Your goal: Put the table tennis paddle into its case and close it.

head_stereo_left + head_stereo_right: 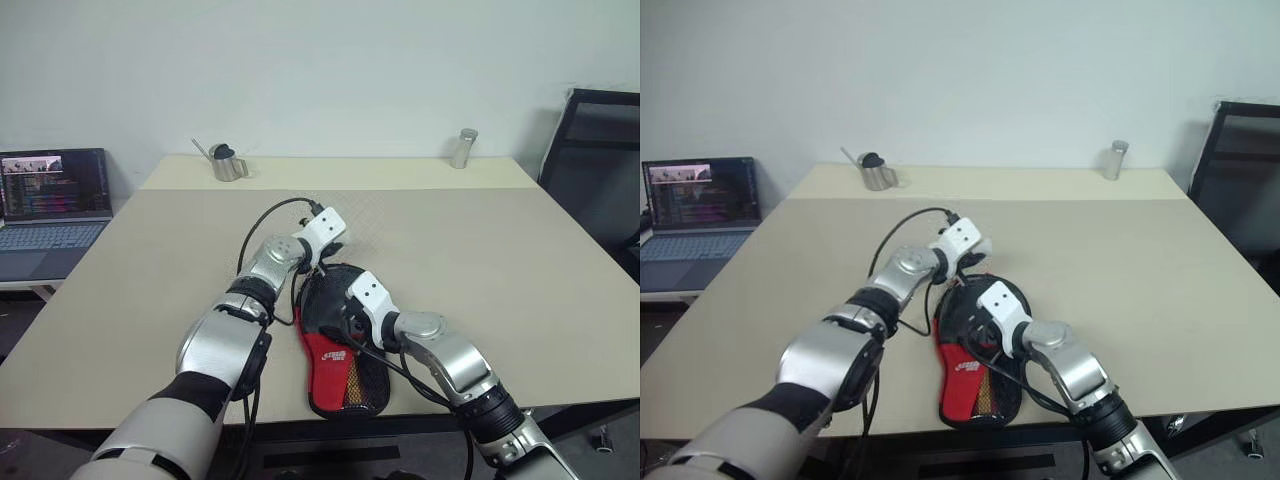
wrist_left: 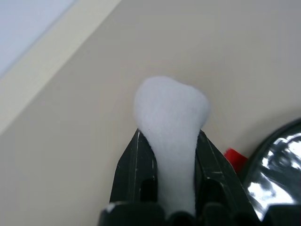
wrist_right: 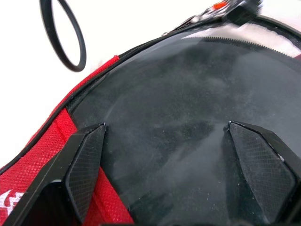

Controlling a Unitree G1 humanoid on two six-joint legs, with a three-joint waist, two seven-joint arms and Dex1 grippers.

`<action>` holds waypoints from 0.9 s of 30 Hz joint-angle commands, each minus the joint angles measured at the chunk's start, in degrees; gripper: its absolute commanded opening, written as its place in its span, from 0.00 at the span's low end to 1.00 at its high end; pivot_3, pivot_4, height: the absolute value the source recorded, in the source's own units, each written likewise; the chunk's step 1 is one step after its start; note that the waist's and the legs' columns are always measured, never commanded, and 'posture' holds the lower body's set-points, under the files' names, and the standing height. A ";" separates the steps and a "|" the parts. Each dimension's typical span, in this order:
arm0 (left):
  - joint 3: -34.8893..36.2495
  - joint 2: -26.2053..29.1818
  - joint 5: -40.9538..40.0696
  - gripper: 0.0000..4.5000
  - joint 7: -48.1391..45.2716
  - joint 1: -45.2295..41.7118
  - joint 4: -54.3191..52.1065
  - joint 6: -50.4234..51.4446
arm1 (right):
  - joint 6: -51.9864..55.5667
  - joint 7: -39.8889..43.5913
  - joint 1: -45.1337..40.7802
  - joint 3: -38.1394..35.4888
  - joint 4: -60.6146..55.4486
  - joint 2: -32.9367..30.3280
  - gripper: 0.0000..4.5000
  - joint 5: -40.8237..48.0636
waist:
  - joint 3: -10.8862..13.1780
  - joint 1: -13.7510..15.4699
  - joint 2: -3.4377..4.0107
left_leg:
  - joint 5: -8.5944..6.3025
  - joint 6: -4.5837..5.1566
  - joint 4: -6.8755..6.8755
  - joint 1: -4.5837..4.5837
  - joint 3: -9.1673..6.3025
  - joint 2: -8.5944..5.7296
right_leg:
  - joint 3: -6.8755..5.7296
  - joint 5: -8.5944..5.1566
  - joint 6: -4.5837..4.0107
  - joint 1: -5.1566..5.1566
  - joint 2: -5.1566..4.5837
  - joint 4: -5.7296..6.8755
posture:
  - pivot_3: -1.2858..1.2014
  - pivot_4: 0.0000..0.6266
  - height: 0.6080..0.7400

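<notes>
I seem to be in an office or a lab test room. A broad beige table (image 1: 470,240) fills the middle of my head view, standing against a plain white wall (image 1: 330,70) across the top of the frame. At the left edge an open laptop (image 1: 52,212) sits on a lower side desk, its screen showing lines of coloured text like code. At the right edge stands a black office chair (image 1: 592,170). On the table's far strip, toward the upper middle, are a small metal pitcher (image 1: 226,161) and a metal canister (image 1: 464,148).
</notes>
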 commanded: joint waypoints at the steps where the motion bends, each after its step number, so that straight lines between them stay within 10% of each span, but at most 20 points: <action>1: -0.99 -0.87 2.19 0.10 3.47 -3.42 -1.18 -2.91 | 4.50 -0.25 3.09 1.61 3.05 -0.80 1.00 -0.86 | 0.00 0.00 0.00 | 0.00 0.00 0.00 0.00 0.00 0.00 | 0.00 0.00 0.00 0.00 0.00 0.00 | 0.52 0.24 1.00; 27: -12.28 -3.85 18.87 0.10 21.11 -4.64 0.64 -4.15 | 11.10 -1.55 11.08 5.07 -7.39 -1.66 1.00 -0.68 | -0.03 -0.05 -0.04 | -0.06 -0.09 0.01 -0.01 0.04 0.01 | 0.03 0.00 0.01 0.00 0.00 -0.07 | 0.52 0.24 1.00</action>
